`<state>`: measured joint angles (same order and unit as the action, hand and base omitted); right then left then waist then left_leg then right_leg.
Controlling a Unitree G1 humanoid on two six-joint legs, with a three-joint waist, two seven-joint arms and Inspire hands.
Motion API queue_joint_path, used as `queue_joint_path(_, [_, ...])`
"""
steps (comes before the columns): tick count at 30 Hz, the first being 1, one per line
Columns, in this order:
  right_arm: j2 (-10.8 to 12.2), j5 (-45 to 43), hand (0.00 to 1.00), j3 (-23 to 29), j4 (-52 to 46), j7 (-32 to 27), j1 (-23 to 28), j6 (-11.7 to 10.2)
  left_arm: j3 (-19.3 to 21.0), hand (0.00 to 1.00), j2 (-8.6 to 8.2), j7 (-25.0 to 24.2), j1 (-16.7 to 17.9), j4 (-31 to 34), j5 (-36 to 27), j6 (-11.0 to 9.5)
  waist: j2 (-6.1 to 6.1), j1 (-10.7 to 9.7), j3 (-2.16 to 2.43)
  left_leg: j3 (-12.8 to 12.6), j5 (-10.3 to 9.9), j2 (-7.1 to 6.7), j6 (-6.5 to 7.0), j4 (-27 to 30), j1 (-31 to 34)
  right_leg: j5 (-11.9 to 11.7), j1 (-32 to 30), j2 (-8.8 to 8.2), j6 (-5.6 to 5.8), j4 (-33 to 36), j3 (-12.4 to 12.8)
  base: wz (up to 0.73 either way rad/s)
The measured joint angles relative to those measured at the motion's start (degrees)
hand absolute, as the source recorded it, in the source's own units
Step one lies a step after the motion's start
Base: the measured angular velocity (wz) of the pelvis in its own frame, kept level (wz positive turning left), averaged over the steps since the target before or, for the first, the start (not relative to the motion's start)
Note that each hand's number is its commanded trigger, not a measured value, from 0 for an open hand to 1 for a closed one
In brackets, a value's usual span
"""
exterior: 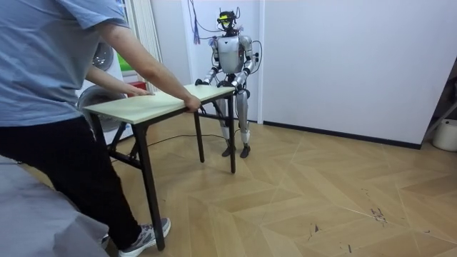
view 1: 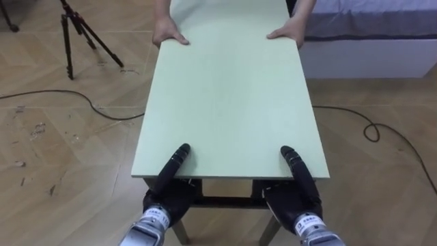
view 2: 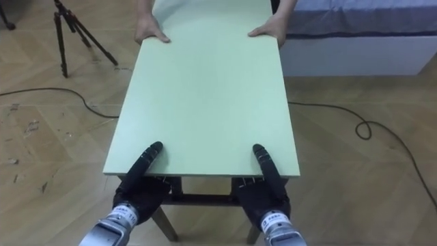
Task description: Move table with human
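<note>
I stand at the near end of the worktop (view 1: 229, 102), close to the white wall as the room view shows, and I have a grip on it. My left hand (view 1: 171, 181) clamps the near edge towards the left, thumb lying flat on the pale green top and the rest of the hand tucked beneath the board. My right hand (view 1: 299, 179) does the same towards the right. At the far end the person (exterior: 50, 86) leans in with one hand (view 1: 168, 33) on the left long edge and the other (view 1: 287, 32) on the right long edge.

So the taking hold is done on both ends. I judge the carrying itself is what remains. I cannot tell from the room view whether the legs are clear of the wooden floor, and nothing shows where the worktop is meant to end up.

Of containers there is little to say. Nothing stands on the top. A pale bucket-like thing (exterior: 447, 134) sits by the wall at the room view's right, too small for me to tell what is in it. A tripod (view 1: 78, 31) stands far left, a bed (view 1: 369, 34) far right
</note>
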<state>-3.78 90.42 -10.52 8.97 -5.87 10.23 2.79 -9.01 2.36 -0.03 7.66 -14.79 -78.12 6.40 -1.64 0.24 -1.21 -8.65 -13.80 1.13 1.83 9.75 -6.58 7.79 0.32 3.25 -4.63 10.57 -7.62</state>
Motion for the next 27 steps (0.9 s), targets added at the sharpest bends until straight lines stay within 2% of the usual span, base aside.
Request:
queue_joint_path(4, [0.3,-0.9,1.0,0.0,-1.3,0.0,0.0,-0.4,0.0,1.0,0.14,0.5,0.8,2.6,1.2,-0.1,0.03,-0.1,0.02,-0.1,0.0,0.0,0.0,-0.1,-0.2,0.0,0.0,0.02,0.0,0.1,0.2,-0.02])
queue_joint_path(9, [0.3,-3.7,1.0,-0.1,-5.4,0.5,3.2,-0.4,-0.1,1.0,-0.3,0.4,5.0,7.1,3.5,-0.1,0.61,0.3,0.36,-0.8,0.0,-0.04,0.0,-0.2,-0.1,0.0,-0.3,0.0,0.01,0.0,0.1,-0.06])
queue_joint_path(19, [0.2,-4.0,1.0,-0.2,-6.3,3.2,5.5,-0.5,-0.4,1.0,-1.22,0.2,8.5,10.5,5.1,-0.3,0.65,0.5,0.4,-0.6,0.0,-0.07,0.0,-0.1,0.0,0.0,-0.9,0.07,0.01,0.1,0.6,-0.02])
queue_joint_path(23, [0.2,-4.8,1.0,-1.7,-6.3,3.6,5.9,-3.4,-0.7,1.0,-1.74,0.1,8.6,10.5,5.9,-0.5,0.64,1.1,0.4,-0.6,0.0,-0.08,0.01,-0.1,0.2,0.0,-1.3,0.04,-0.02,0.1,0.6,-0.03])
queue_joint_path(27, [0.3,-5.2,1.0,-1.9,-6.3,4.1,6.6,-4.7,-1.4,1.0,-1.73,0.1,8.6,10.4,6.3,-0.7,0.64,1.2,0.4,-0.5,0.0,-0.07,0.04,-0.1,0.7,-0.1,-1.6,0.05,-0.11,0.2,0.5,0.0])
